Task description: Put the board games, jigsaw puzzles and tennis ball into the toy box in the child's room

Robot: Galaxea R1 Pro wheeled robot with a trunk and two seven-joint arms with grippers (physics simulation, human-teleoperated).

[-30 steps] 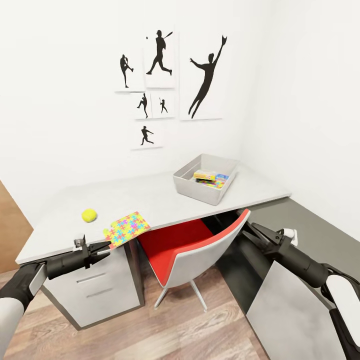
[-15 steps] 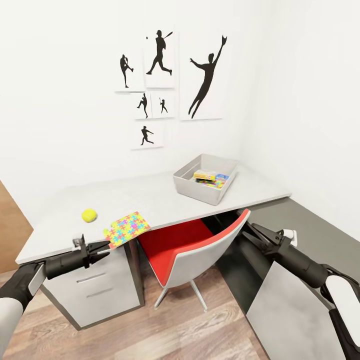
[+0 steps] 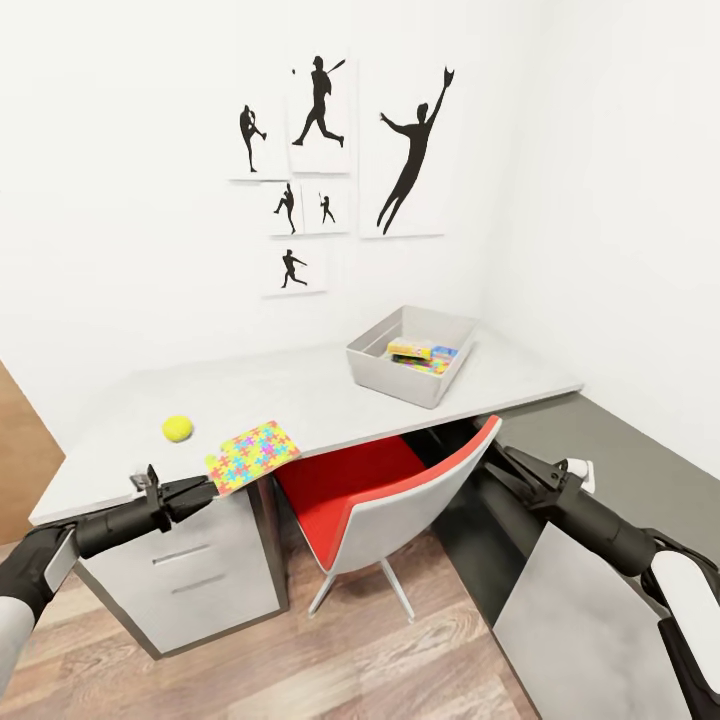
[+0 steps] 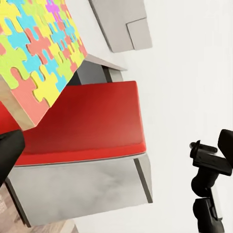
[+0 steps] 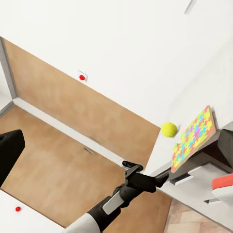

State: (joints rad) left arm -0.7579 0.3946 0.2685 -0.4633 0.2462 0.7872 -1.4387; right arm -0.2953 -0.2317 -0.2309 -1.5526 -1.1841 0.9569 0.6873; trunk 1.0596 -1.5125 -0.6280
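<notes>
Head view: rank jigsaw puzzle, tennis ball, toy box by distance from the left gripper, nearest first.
From the left gripper:
1. jigsaw puzzle, overhanging the table's front edge just ahead of the fingertips.
2. tennis ball, on the table slightly farther back.
3. toy box, far along the table toward the right corner.

I stood in a child's bedroom at home. Black baseball-player silhouette prints [image 3: 330, 160] hung on the white wall at the upper centre of the head view. Below them ran a pale grey desk [image 3: 300, 395] with white drawers [image 3: 185, 580] at lower left, a red-seated chair [image 3: 385, 490] tucked under it. Toys lay about: a bright jigsaw panel [image 3: 252, 456], a tennis ball [image 3: 177, 428], a grey toy bin [image 3: 412, 355]. Wood planks [image 3: 340, 660] covered the floor.
</notes>
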